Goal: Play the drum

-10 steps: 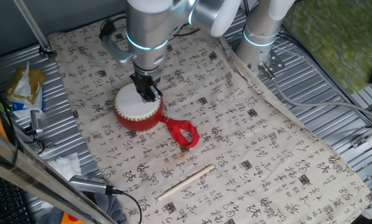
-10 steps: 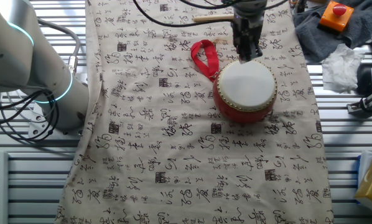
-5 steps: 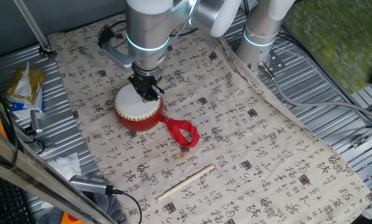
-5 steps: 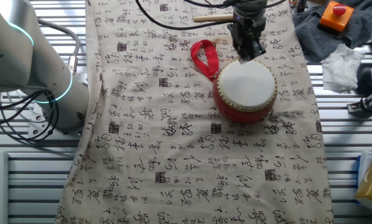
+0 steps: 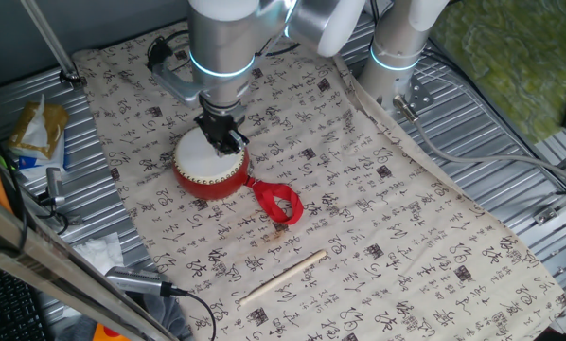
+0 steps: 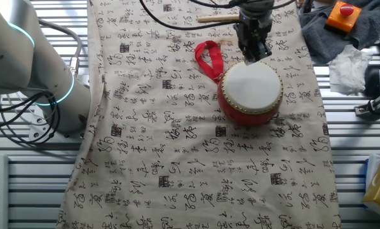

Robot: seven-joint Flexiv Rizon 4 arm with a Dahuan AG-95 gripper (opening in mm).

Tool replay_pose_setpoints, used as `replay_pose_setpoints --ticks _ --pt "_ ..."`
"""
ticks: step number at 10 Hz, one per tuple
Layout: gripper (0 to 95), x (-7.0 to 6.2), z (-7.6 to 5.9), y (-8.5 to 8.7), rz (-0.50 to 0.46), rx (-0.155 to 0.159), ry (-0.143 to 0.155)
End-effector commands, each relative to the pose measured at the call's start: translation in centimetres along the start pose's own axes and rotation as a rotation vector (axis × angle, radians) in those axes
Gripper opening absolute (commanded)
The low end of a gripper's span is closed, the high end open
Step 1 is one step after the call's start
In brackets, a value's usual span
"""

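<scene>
The robot's thick silver-grey cylindrical arm [image 5: 224, 38] carries glowing cyan joint rings, white rounded covers, black cables, and a small black two-finger gripper [image 5: 222, 138].

The gripper [image 5: 228, 142] covers part of the drum [image 5: 207, 169] head's far edge, and its jaws are too dark and small to tell whether they touch the skin or are parted. In the other fixed view the wooden stick [image 6: 217, 18] is partly hidden behind the gripper [image 6: 253, 54], and the arm above is cut off by the top edge.
</scene>
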State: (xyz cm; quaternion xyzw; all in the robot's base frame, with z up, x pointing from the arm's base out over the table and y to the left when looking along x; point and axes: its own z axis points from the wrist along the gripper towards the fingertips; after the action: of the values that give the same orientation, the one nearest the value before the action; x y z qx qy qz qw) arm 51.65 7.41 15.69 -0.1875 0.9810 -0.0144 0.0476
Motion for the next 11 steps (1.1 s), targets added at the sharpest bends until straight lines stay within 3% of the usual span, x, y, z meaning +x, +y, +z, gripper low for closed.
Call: replay_pose_setpoints --ticks 1,5,11 --pt "0.0 -2.3 1.2 2.8 0.066 -0.052 -0.022" --pt "0.0 -5.7 2.7 10.0 0.208 -0.055 -0.025" --pt "0.0 -6.6 4.2 18.2 0.342 -0.055 -0.023"
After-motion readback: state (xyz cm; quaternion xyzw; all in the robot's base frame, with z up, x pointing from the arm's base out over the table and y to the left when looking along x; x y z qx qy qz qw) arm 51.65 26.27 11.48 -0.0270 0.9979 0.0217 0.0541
